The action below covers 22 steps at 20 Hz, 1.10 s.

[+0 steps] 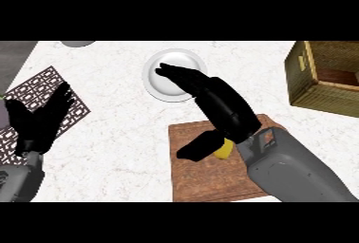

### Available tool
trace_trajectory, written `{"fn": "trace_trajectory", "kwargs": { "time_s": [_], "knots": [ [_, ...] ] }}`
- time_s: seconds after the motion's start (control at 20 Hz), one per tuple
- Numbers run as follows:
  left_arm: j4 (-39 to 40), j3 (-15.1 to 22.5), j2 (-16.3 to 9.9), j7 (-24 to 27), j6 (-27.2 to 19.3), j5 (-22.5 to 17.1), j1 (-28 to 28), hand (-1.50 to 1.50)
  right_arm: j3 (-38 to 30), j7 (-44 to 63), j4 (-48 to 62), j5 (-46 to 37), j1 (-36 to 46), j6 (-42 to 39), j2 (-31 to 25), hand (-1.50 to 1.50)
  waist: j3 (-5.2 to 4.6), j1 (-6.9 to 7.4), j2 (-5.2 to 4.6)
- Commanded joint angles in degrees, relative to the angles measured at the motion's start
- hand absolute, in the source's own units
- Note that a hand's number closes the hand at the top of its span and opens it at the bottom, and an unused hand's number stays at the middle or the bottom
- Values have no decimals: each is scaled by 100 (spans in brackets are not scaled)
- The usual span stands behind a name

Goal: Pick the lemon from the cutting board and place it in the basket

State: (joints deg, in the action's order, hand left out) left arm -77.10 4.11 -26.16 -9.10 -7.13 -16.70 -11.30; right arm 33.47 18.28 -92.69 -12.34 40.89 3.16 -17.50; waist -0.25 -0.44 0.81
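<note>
Wooden cutting board [210,182] low in the middle of the white marble counter [119,142], lemon [225,150] still on it, up near the board's top edge. Only a small yellow sliver showing, tucked between the right hand's thumb and the grey wrist. Rest of it hidden, so can't tell how much is under there.

Right hand [214,97] stretched up and to the left from the board, palm turned down, fingers straight and lying flat together. Fingertips reaching over a white plate [155,80] just beyond the board. Thumb hanging down apart from the fingers, its base beside the lemon, its tip pointing away to the left. Not curled round anything though, so calling that hand released, no grasp on the lemon. Can't say whether the palm is resting on anything or just hovering.

Grey right forearm [294,171] coming in from the lower right corner, crossing the board's right side.

Left hand [38,118] over at the left edge, fingers up and spread a bit, relaxed, holding nothing. Sitting partly over a dark patterned mat [42,85] with a lattice look.

Wicker basket [308,80] way off in the upper right corner, well apart from the board and the lemon. Something brown visible inside, hard to make out.

Also a grey round thing [77,43] cut off at the top edge, upper left.
</note>
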Motion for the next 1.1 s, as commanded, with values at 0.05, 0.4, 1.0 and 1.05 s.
{"fn": "trace_trajectory", "kwargs": {
  "time_s": [0.05, 0.4, 1.0, 1.05],
  "knots": [
    [-25, -124, -120, 138, 88, -26, 180, 0, -157, 1646, 104, -640, 915, -911, -1049, -150, -13, -41, 45],
    [-177, 48, 86, -182, -40, 95, 84, 0, -836, 3534, -338, 791, 1885, -2897, -1250, -150, 16, -4, -22],
    [-368, -166, 109, -249, 112, 192, 138, 0, -2231, 3445, -868, 2964, 717, -3926, -2072, -150, 26, 25, -62],
    [-586, -377, -192, -451, 297, 5, 168, 0, -2320, 3755, -1519, 3274, 414, -3856, -2282, -150, 27, -15, -39]
  ]
}}
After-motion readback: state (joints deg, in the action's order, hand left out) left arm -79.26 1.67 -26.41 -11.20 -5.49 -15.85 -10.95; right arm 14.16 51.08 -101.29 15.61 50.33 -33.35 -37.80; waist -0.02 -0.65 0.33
